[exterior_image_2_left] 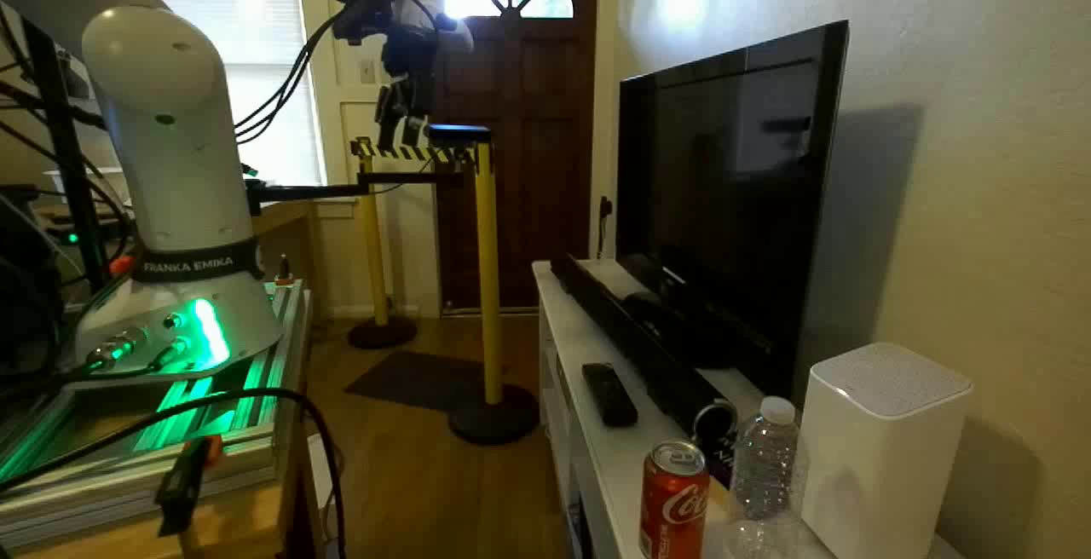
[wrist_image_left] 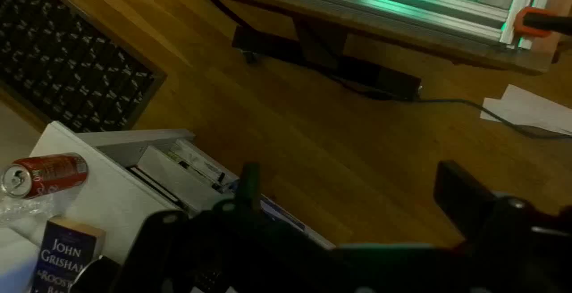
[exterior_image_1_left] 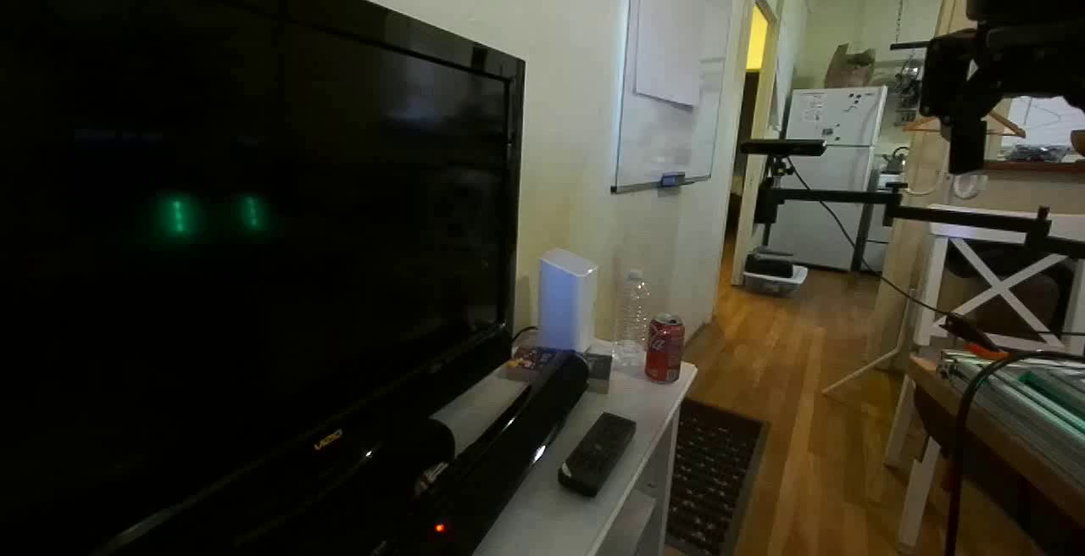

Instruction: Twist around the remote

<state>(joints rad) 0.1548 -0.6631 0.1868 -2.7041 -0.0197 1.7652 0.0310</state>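
Observation:
The remote [exterior_image_1_left: 598,454] is a slim black bar with buttons lying flat on the white TV stand [exterior_image_1_left: 542,530], beside the soundbar. It also shows in an exterior view [exterior_image_2_left: 610,394], near the stand's open edge. In the wrist view the remote does not show plainly; the dark gripper body covers that part of the stand. My gripper [wrist_image_left: 348,170] is open, its two black fingers wide apart with only floor seen between them. In an exterior view the gripper [exterior_image_2_left: 402,129] hangs high in the air, well away from the remote, fingers pointing down.
A long black soundbar [exterior_image_2_left: 643,337] runs along the stand before the large TV [exterior_image_2_left: 724,201]. A red can [exterior_image_2_left: 675,499], a clear bottle [exterior_image_2_left: 764,465], a white speaker-like box [exterior_image_2_left: 886,448] and a book [wrist_image_left: 65,255] stand near one end. A camera arm [exterior_image_2_left: 315,192] reaches out below the gripper.

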